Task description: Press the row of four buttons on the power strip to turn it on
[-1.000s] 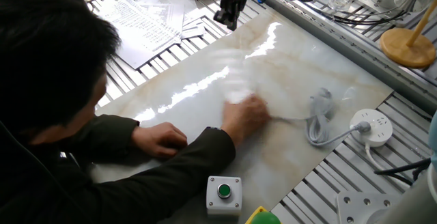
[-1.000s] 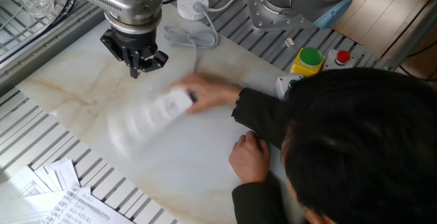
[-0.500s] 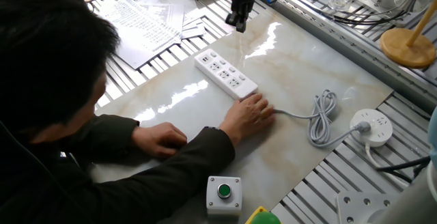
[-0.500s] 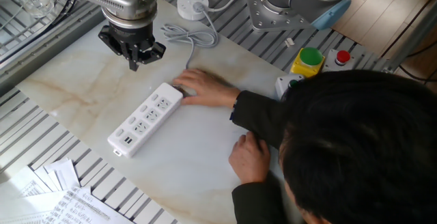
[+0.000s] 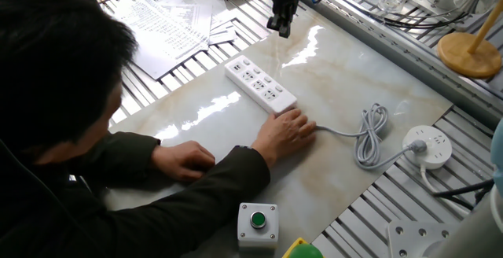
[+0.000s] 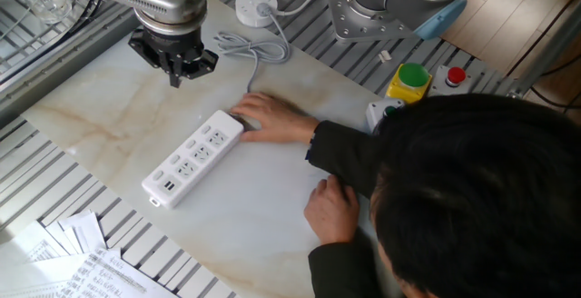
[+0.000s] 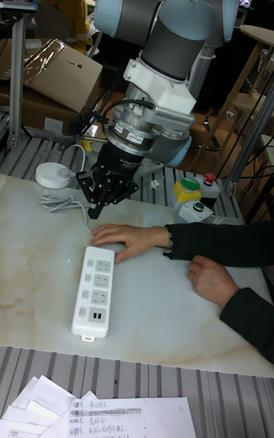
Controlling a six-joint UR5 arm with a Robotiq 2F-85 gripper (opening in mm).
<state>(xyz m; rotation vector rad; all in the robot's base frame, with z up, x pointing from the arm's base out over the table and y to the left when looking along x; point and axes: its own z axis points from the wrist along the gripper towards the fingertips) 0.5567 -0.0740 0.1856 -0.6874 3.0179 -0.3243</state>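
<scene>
The white power strip [image 5: 260, 86] lies slantwise on the marble board, also seen in the other fixed view [image 6: 192, 157] and the tall view [image 7: 93, 290]. Its cord end is under a person's hand [image 5: 289, 128]. The four buttons can be seen beside the outlets. My gripper [image 5: 279, 27] hangs above the board beyond the strip's far end, apart from it. In the other fixed view the gripper [image 6: 176, 73] is up and left of the strip. Nothing is between its fingers, and they are closed.
The person leans over the near side with both hands [image 6: 331, 207] on the board. The grey cord [image 5: 369, 136] loops to a round white socket disc [image 5: 428, 145]. A green button box [image 5: 258, 222] stands at the front edge. Papers [image 5: 169, 26] lie to the left.
A second ago the hand was sliding the strip, which showed as a blur; now it lies still with the hand resting at its cord end. My gripper has drifted slightly away from the strip.
</scene>
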